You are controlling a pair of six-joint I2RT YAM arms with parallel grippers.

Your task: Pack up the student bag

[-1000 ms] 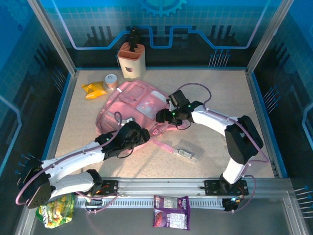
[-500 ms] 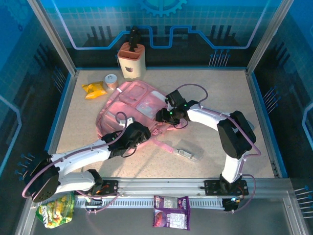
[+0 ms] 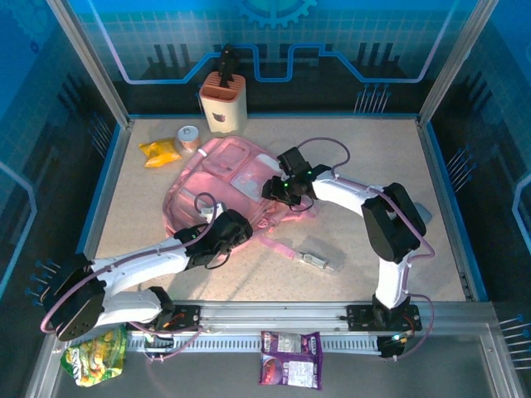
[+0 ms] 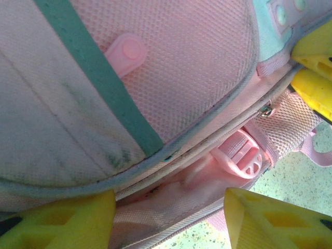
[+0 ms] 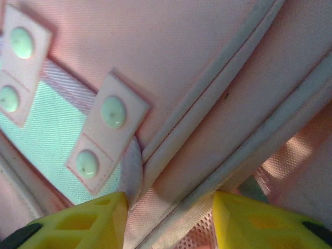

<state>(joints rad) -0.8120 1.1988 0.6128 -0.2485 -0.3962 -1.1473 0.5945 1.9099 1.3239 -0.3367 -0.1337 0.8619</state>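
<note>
The student bag (image 3: 217, 184) lies flat on the speckled table (image 3: 373, 166), a little left of centre, front pockets facing up. Its long axis slants from the near left toward the far right, and one pink strap (image 3: 278, 245) trails off its near edge toward the right. I can read no writing on it. The print on the yellow packet (image 3: 159, 152) beside its far left corner, and on the purple packet (image 3: 290, 358) and green packet (image 3: 95, 355) by my bases, is too small to make out.

It is soft pink fabric with pale grey-white piping. In my left wrist view a mesh pocket carries a round pink zip pull (image 4: 127, 52), a dull green band (image 4: 93, 88) crosses the panel next to it, and a metal zip slider (image 4: 266, 110) sits above a pink plastic buckle (image 4: 241, 155). In my right wrist view white tabs with pale green studs (image 5: 106, 129) edge a mint panel (image 5: 52, 140).

My left jaws stand partly open at the bag's near left edge, its zipped rim lying between the yellow fingers (image 4: 57, 218). My right jaws are also partly apart at its right side, a piped seam running between their fingers (image 5: 259, 223). I cannot tell if either pair pinches the fabric.
</note>
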